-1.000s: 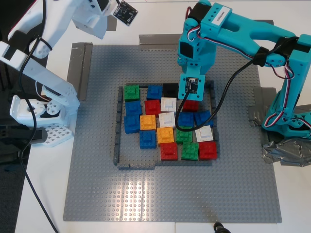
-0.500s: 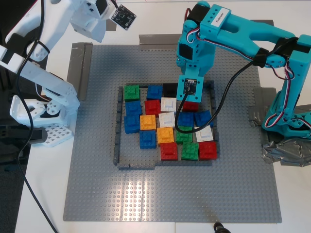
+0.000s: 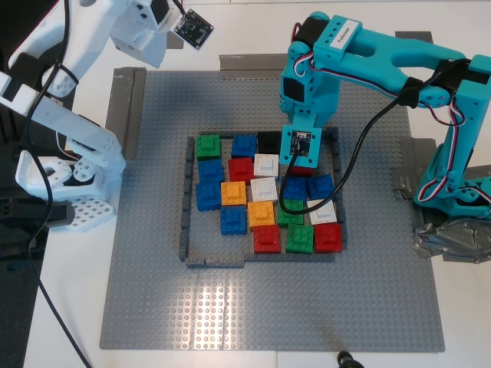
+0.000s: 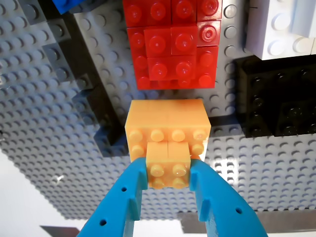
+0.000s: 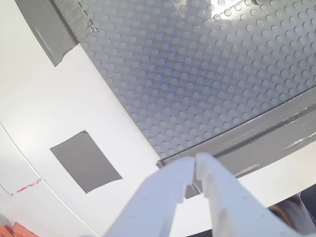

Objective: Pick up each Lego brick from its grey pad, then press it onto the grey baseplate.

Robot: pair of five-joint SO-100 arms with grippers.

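Observation:
My first gripper [image 4: 168,170], on the teal arm [image 3: 360,54], is shut on an orange Lego brick [image 4: 168,133]. It holds the brick over the grey baseplate [image 4: 44,113], just short of a red brick [image 4: 170,47] and beside the dark grey frame's corner [image 4: 94,106]. I cannot tell whether the brick touches the plate. In the exterior view the teal wrist [image 3: 299,146] hides it. My second gripper [image 5: 195,170], on the white arm [image 3: 138,31], is shut and empty over the white table by the baseplate's edge [image 5: 197,74]. A grey pad [image 5: 85,160] lies bare nearby.
Inside the dark grey frame [image 3: 185,199] sit several coloured bricks: blue [image 3: 209,195], orange [image 3: 233,192], white [image 3: 265,188], green [image 3: 300,238], red [image 3: 266,238]. A black brick [image 4: 276,98] lies beside the held one. Grey tape strips [image 3: 126,107] edge the baseplate [image 3: 268,314].
The teal wrist has tilted and come slightly lower and nearer over the frame's far corner, the orange brick still held. The white arm has barely moved.

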